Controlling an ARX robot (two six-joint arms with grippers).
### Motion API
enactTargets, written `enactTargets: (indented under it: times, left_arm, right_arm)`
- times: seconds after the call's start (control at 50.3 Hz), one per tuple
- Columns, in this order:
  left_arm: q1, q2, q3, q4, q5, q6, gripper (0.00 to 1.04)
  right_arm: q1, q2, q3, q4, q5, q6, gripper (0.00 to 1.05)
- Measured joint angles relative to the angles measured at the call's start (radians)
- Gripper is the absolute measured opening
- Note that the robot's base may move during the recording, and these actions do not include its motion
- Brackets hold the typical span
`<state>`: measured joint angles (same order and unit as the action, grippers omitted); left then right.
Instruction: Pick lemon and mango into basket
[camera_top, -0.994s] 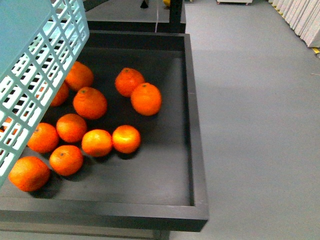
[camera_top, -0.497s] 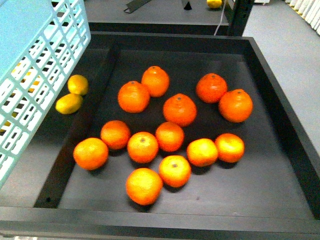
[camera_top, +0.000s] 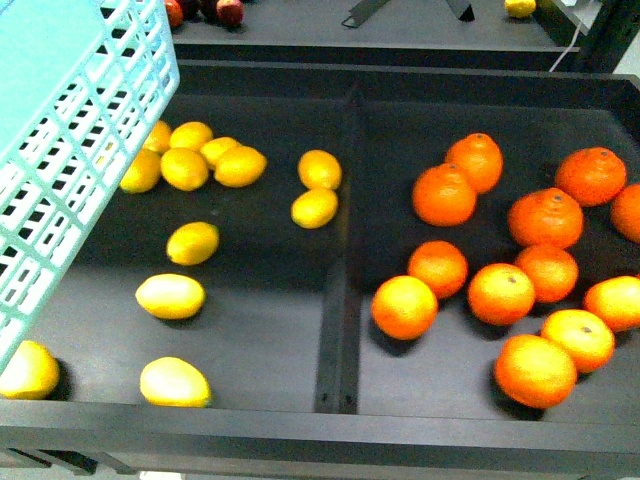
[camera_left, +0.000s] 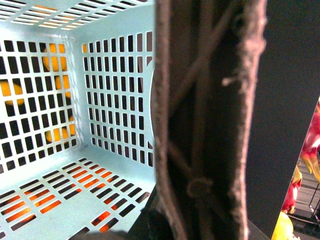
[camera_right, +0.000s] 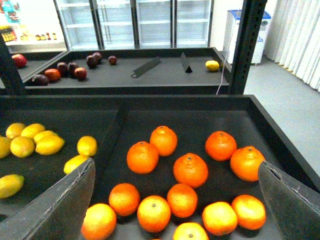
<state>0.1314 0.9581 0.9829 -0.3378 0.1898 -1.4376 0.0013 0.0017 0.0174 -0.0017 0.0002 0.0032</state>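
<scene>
Glass-door fridges (camera_right: 150, 22) at back, grey floor (camera_right: 292, 100), white blinds (camera_right: 295, 35), blk steel post (camera_right: 248, 45), blk display bins (camera_right: 165, 75).

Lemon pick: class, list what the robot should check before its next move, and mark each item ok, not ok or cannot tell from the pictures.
1. Found a free lemon: ok. It lies apart from the others in the left compartment of the tray.
2. Found the mango: cannot tell. None stands out among the yellow fruit.
3. The right gripper is open and empty: ok.
4. The right gripper is over the lemon: not ok. Its camera looks down on the oranges.
5. The basket has room: ok. The left wrist view shows its floor bare.
</scene>
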Motion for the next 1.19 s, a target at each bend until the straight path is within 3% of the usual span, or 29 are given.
enactTargets:
  times: [1.193]
  left_arm:
    - [0.0,0.001,0.0,0.0,0.0,0.004,0.05]
  right_arm:
    - [0.0,0.0,0.0,0.0,-0.003,0.0,0.96]
